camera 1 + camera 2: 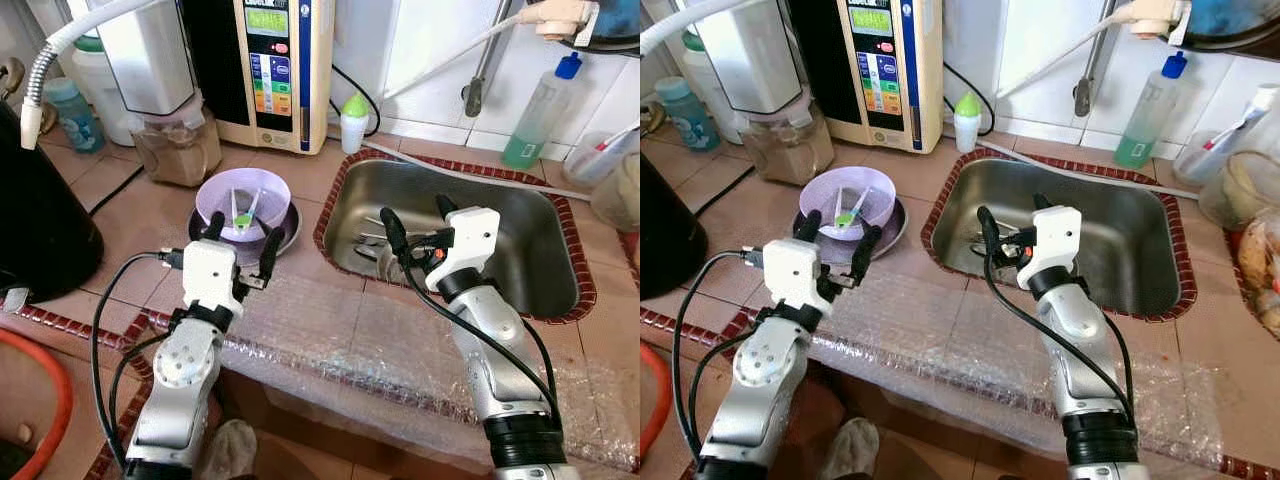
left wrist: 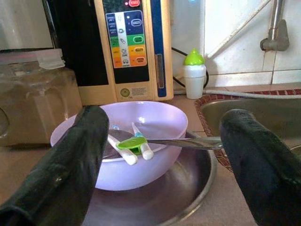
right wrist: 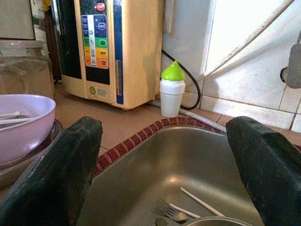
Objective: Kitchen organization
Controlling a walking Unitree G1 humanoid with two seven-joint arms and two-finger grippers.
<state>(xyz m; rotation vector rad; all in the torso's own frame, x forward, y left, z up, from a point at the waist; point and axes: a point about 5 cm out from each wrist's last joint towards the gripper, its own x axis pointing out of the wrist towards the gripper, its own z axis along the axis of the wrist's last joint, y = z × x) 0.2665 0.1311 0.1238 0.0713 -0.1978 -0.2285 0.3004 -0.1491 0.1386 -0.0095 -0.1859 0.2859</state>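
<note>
The left gripper (image 1: 243,243) is hovering with jaws spread wide and empty, the lilac bowl (image 2: 123,141) of utensils lying just ahead between them. The right gripper (image 1: 418,222) is hanging likewise open and empty over the sink (image 1: 540,270), a fork (image 3: 168,210) below; a reach and close looks next.

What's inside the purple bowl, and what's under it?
Inside the purple bowl: white utensil handles, a green piece and a metal spoon resting over the rim. It sits in a steel dish. The bowl's bottom is partly hidden.
</note>
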